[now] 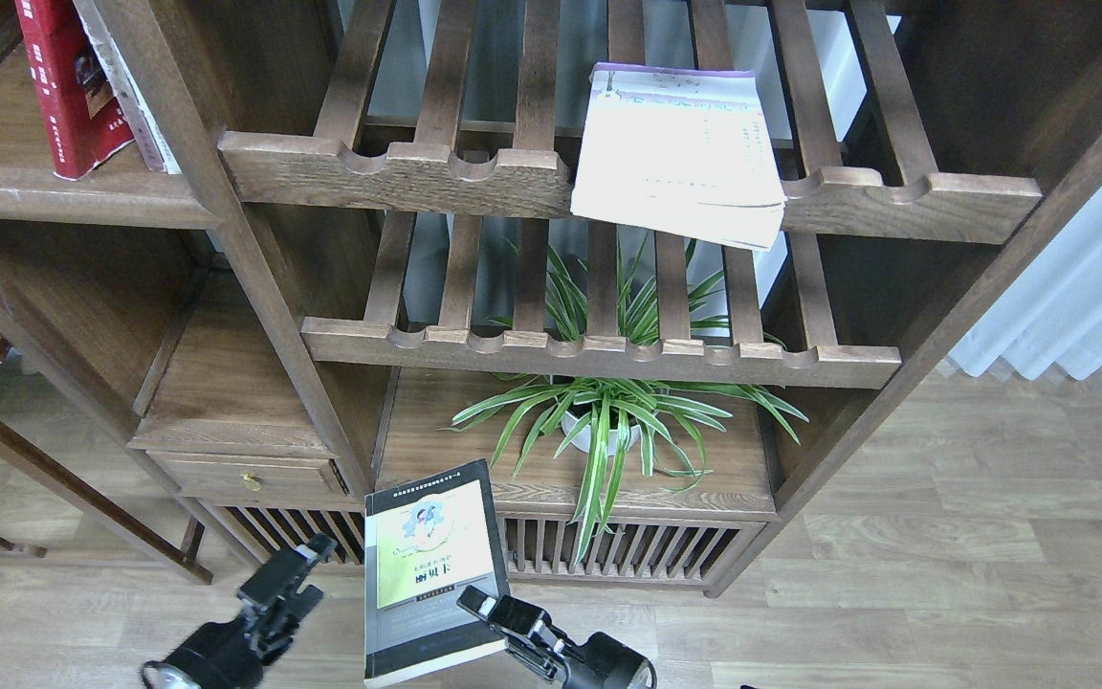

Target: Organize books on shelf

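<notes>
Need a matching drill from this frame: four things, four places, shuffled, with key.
Things
1. dark red book
2. cream-white book
3. grey-black book
4. potted plant

Places
A. on the upper slatted rack, overhanging its front rail
B. standing on the solid shelf at upper left
C. on the low board under both racks
D. lowest in view, by the right gripper

Pairs: 1-B, 2-A, 3-D, 4-C
</notes>
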Controlling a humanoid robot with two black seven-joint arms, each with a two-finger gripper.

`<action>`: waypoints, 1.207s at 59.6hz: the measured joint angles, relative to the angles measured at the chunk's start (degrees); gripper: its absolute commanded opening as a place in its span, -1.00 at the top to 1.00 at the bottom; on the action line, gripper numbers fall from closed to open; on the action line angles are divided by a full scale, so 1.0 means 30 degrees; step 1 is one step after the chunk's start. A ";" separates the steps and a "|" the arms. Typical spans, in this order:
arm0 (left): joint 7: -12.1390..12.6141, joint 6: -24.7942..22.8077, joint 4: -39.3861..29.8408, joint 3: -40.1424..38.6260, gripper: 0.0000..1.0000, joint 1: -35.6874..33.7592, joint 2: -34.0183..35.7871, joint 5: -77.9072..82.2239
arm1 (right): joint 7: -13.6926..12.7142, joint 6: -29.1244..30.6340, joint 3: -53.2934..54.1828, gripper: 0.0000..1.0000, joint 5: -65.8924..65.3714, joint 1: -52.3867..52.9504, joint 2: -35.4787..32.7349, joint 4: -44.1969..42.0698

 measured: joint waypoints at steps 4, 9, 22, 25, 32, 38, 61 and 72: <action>0.0013 0.0000 0.0006 -0.0029 -0.82 -0.0138 -0.0133 -0.0013 | -0.0124 0.0001 0.0012 0.91 -0.0002 -0.0214 -0.0001 0.0047; 0.0044 0.0000 0.0009 -0.0042 -0.81 -0.0282 -0.0184 -0.0021 | -0.0207 0.0005 0.0040 0.91 -0.0012 -0.0438 -0.0001 0.0090; 0.0185 0.0000 0.0067 -0.0093 -0.60 -0.0601 -0.0212 -0.0002 | -0.0264 0.0005 0.0106 0.90 -0.0088 -0.0734 -0.0004 0.0308; 0.0242 0.0000 0.0132 -0.0094 -0.60 -0.0617 -0.0213 0.0048 | -0.0268 0.0005 0.0124 0.90 -0.0095 -0.0748 -0.0004 0.0311; 0.0452 0.0000 0.0708 -0.0048 -0.62 -0.0635 -0.0213 0.0321 | -0.0305 0.0005 0.0211 0.90 -0.0120 -0.0755 -0.0002 0.0335; 0.0622 0.0000 0.1185 -0.0010 -0.68 -0.0625 -0.0104 0.0646 | -0.0296 0.0004 0.0245 0.90 -0.0119 -0.0744 0.0002 0.0342; 0.0712 0.0000 0.1551 0.0022 -0.63 -0.0520 -0.0040 0.0916 | -0.0238 0.0004 0.0197 0.90 -0.0077 -0.0751 0.0001 0.0458; 0.0756 0.0000 0.1550 0.0293 -0.39 -0.0618 -0.0333 0.0945 | -0.0266 -0.0002 0.0121 0.90 -0.0095 -0.0852 0.0000 0.0492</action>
